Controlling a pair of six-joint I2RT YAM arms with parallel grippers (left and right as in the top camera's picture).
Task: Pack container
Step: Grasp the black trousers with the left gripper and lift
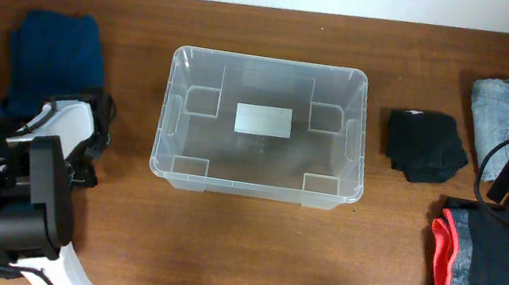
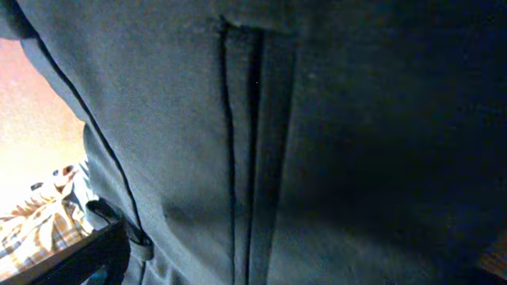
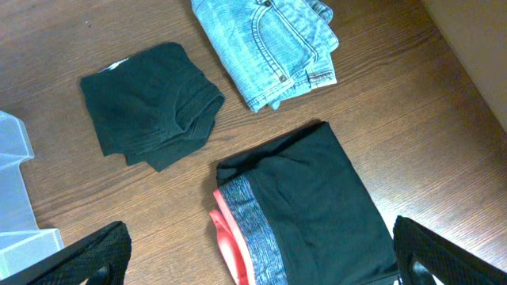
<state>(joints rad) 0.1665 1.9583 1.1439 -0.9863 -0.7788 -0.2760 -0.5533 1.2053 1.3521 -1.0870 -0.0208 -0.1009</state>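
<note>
Sitting upper left of overhead frame: folded dark blue garment point(image 1: 58, 51). Below it left gripper point(image 1: 84, 132) — claw spread wide, dark grey fabric point(image 2: 333, 142) filling wrist view. Centre: large clear rectangular plastic container point(image 1: 170, 115), upright on brown wooden table point(image 1: 248, 253). Right of it folded black garment point(image 1: 424, 144); pale blue denim jeans point(image 1: 507, 115) upper right; black garment with red-grey waistband point(image 1: 486, 283) lower right — right gripper point(image 3: 261, 261) above, claw wide, empty.
</note>
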